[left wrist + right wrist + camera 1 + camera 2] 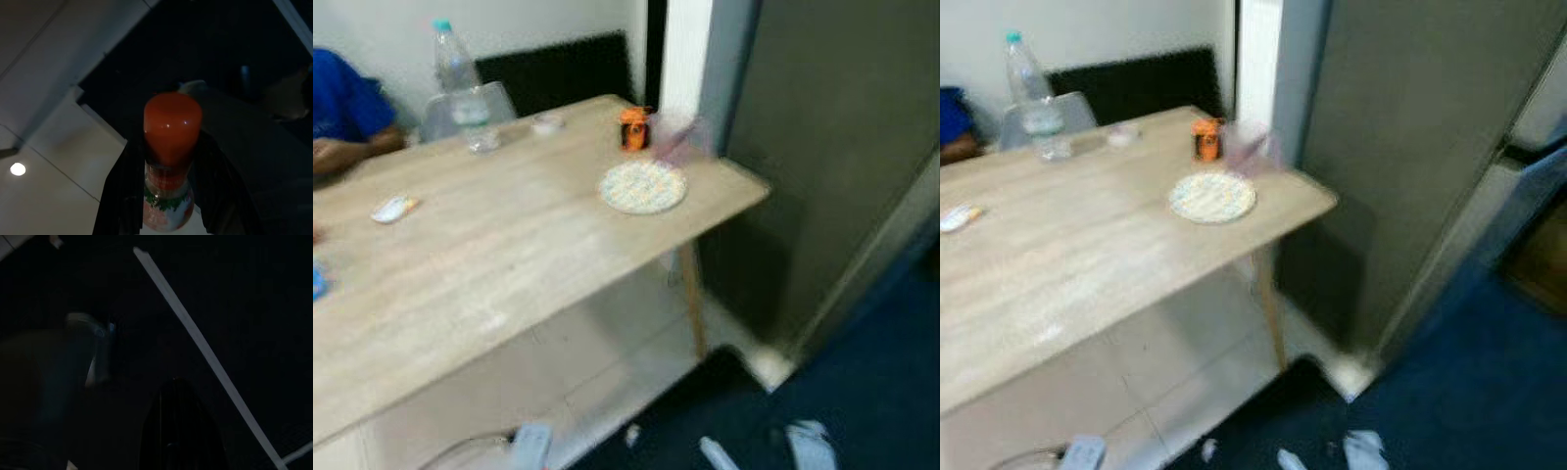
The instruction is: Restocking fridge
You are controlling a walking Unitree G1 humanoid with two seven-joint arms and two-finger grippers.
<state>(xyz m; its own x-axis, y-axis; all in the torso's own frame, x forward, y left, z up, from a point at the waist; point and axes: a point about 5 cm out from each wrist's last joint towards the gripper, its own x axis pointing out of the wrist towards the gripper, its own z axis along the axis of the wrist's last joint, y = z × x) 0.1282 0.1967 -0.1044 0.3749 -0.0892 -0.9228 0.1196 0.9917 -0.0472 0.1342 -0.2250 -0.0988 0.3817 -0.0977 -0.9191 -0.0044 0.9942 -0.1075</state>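
Your left gripper (168,196) squeezes the red-capped bottle (171,152), carried low for the fridge (1410,147) at two o'clock; right gripper's opening I cannot tell.

A pale wood-grain tabletop (509,264) carries a round white plate speckled with pastel dots (643,186), a small orange jar (633,128) and a clear plastic bottle with a teal cap (460,88). The tall fridge (1410,147) is grey. The floor shows dark blue carpet (871,392) beside cream tiles (597,362). A red-capped bottle with a red, green and white label (171,156) sits between black fingers (122,196).
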